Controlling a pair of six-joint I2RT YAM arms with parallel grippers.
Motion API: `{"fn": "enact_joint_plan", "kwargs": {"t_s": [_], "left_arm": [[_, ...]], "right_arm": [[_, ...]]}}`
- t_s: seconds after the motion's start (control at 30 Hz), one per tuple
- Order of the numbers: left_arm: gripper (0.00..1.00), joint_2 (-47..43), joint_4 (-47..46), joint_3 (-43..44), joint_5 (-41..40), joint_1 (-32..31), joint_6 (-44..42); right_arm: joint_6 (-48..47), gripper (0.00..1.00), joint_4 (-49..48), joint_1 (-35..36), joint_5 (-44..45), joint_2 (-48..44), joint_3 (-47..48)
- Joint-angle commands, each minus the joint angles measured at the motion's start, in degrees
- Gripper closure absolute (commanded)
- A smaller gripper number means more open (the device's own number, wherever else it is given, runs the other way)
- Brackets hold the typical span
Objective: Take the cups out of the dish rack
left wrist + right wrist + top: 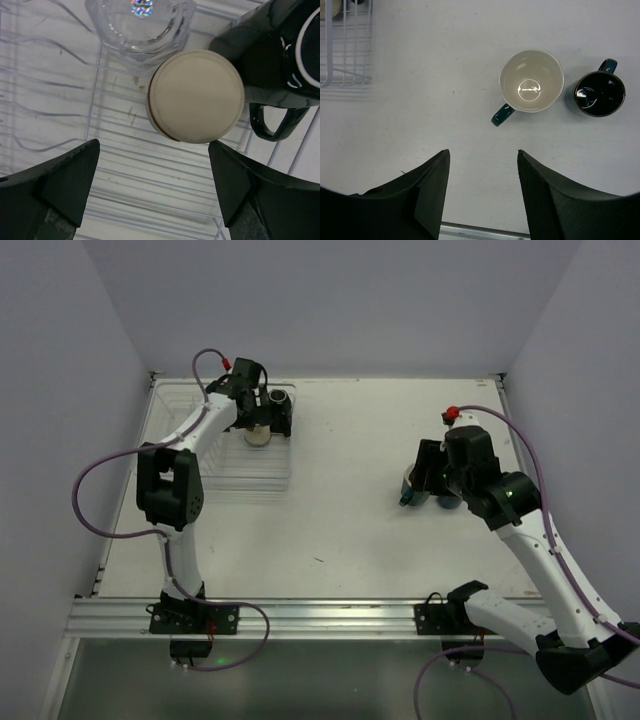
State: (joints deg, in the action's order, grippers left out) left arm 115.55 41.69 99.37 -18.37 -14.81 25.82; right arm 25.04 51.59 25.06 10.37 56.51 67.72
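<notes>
white bench (340, 530) was boxed in by plain pale grey walls (350, 300) on three sides. aluminium rail (320, 612) ran along its near edge. lighting was even, soft shadows only.

**White shells, black joints, purple cables**

The left arm (205, 425) and right arm (545, 560) share white shells and black joint housings. A purple cable (85, 505) runs along each, ending at a red connector (228, 364) just behind the jaws. The left gripper (153, 144) and right gripper (482, 151) have matte black, wedge-shaped fingers. A green light (512, 493) glows on the right arm.
</notes>
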Motion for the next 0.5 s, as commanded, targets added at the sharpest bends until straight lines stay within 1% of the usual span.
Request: {"fn": "enact_joint_plan", "kwargs": {"t_s": [0.0, 0.03, 0.17, 0.27, 0.47], "left_arm": [[0.06, 1.79, -1.08, 3.64, 3.15, 0.39, -1.56], [0.06, 1.53, -2.22, 2.94, 5.25, 0.31, -1.65], [0.06, -0.32, -5.56, -0.49, 9.22, 0.31, -2.00], [0.06, -0.68, -6.71, -1.03, 8.97, 0.31, -2.53], [0.06, 2.40, -5.40, 2.66, 8.09, 0.31, -2.88]], "right_arm": [[0.45, 0.41, -1.76, 0.43, -1.93, -0.44, -0.57], [0.54, 0.41, -1.93, 0.78, -2.02, -0.09, -0.58], [0.45, 0.41, -2.90, 0.96, -2.11, 0.00, -1.28], [0.36, 0.41, -3.08, 1.04, -2.46, 0.09, -1.54], [0.10, 0.41, -3.43, 1.40, -2.81, -0.44, -2.07]]}}
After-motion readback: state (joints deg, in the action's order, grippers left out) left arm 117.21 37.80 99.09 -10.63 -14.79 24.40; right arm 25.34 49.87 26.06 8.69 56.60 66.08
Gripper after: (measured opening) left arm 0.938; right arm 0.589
